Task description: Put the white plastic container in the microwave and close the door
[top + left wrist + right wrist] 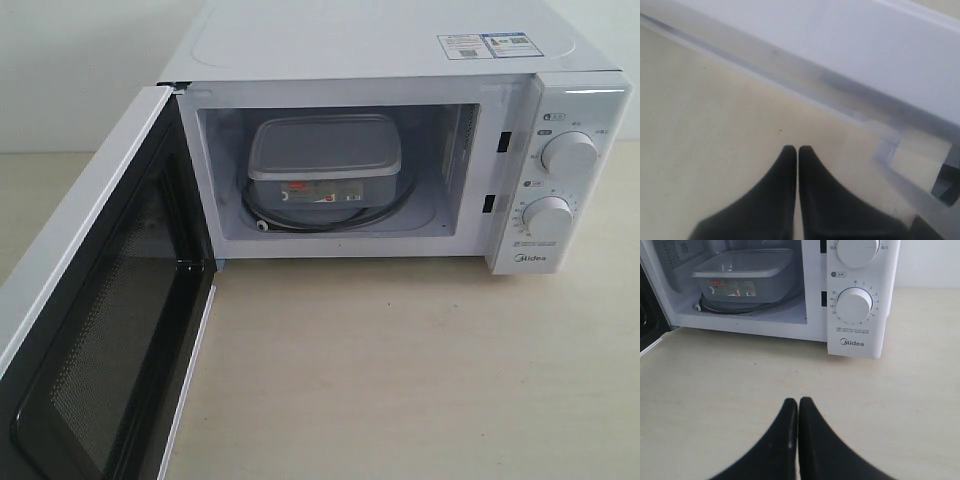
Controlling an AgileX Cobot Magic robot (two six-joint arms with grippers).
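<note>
My left fingers (785, 172) are pressed together tip to tip with nothing between them. They hang over the pale bench (715, 125). Just beyond them a white slab runs across the left wrist view; I cannot tell if it is the door's outer face or the microwave's side.

My right fingers (784, 427) are likewise closed flat against each other and empty. They hang above the bench in front of the microwave's control panel. Ahead of them are the lower dial (854, 305) and the Midea logo (852, 342) under it.

The white plastic container (325, 160) sits inside the microwave (380, 50), on the cavity floor and towards the back. Its lid is on and its red-and-dark label (310, 192) faces the opening. A dark ring (330, 225) lies on the cavity floor around its base. No fingers are touching it.

The door (90, 330) stands wide open, swung out on the left of the exterior view. Its black inner frame and mesh window face inward across the bench.

On the right panel the two round dials (568, 153) stand one above the other. Stickers (490, 45) lie on the microwave's top near the right corner.
</note>
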